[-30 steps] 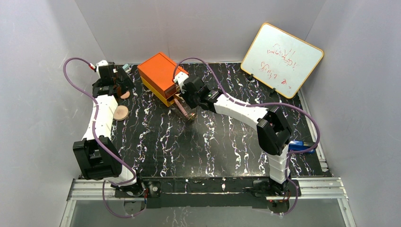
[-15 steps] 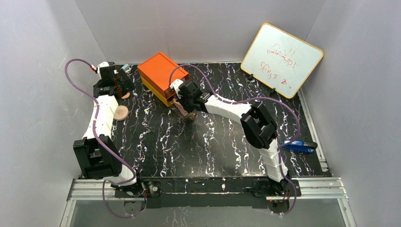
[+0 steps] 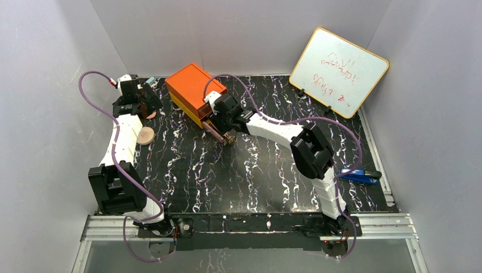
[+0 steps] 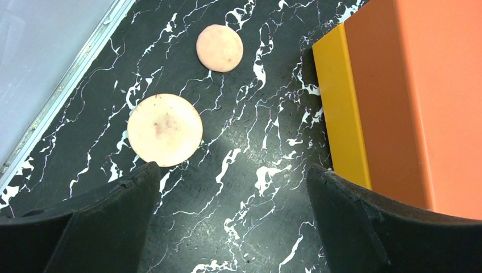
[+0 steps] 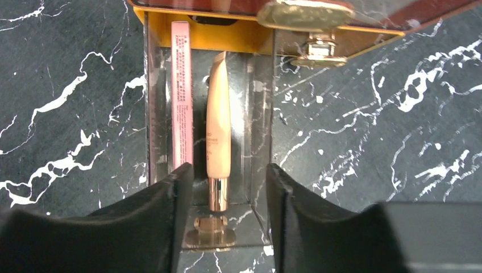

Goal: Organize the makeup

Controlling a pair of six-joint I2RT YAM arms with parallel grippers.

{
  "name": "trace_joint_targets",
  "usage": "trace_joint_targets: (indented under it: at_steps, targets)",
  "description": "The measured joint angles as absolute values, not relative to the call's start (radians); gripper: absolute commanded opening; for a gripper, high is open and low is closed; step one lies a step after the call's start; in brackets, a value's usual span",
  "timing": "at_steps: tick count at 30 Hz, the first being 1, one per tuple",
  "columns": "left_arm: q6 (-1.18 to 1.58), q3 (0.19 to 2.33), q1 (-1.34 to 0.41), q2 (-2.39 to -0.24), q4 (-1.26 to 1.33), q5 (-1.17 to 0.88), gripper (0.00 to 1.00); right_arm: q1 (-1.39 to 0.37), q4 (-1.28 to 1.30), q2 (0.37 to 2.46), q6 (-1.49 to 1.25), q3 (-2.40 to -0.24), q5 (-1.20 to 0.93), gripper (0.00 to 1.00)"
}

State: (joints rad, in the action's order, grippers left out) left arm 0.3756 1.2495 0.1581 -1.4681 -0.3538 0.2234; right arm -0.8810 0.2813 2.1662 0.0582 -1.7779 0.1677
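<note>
A clear drawer (image 5: 258, 114) stands pulled out of the orange and yellow box (image 3: 193, 85). In it lie a slim pale-pink stick (image 5: 181, 91) and a peach tube (image 5: 218, 125) with a gold cap. My right gripper (image 5: 229, 187) hovers open over the drawer's front end, its fingers either side of the cap and the gold handle (image 5: 210, 236), touching neither. Left of the box, two round peach discs rest on the table, a large disc (image 4: 165, 129) and a small disc (image 4: 219, 48). My left gripper (image 4: 233, 187) hangs open just short of them, holding nothing.
A whiteboard (image 3: 339, 71) leans at the back right. A blue stapler-like object (image 3: 358, 174) lies near the right edge, to the right of the right arm's elbow. The box's yellow side (image 4: 347, 114) stands close to my left gripper's right finger. Grey walls enclose the black marbled table (image 3: 256, 176).
The right gripper's jaws have spread apart over the drawer, and the right arm has shifted slightly toward the box. The left arm has not moved.
</note>
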Motion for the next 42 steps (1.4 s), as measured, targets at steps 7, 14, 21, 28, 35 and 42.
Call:
trace_joint_targets:
  at_steps: [7, 14, 21, 28, 35, 42]
  targets:
    - [0.378, 1.237, 0.158, -1.468, -0.344, 0.218, 0.98, -0.881, 0.224, 1.973, 0.022, -1.620, 0.275, 0.67]
    - [0.378, 1.233, 0.158, -1.468, -0.341, 0.211, 0.99, -0.878, 0.235, 1.860, -0.079, -1.568, 0.403, 0.68]
    - [0.378, 1.232, 0.158, -1.468, -0.337, 0.208, 0.98, -0.868, 0.335, 1.860, -0.175, -1.461, 0.420, 0.73]
    - [0.378, 1.221, 0.158, -1.468, -0.337, 0.206, 0.99, -0.866, 0.365, 1.889, -0.231, -1.408, 0.401, 0.73]
    - [0.377, 1.221, 0.158, -1.468, -0.337, 0.205, 0.99, -0.865, 0.348, 1.990, -0.260, -1.422, 0.355, 0.73]
    - [0.375, 1.221, 0.158, -1.468, -0.337, 0.205, 0.98, -0.865, 0.342, 2.091, -0.299, -1.518, 0.327, 0.73]
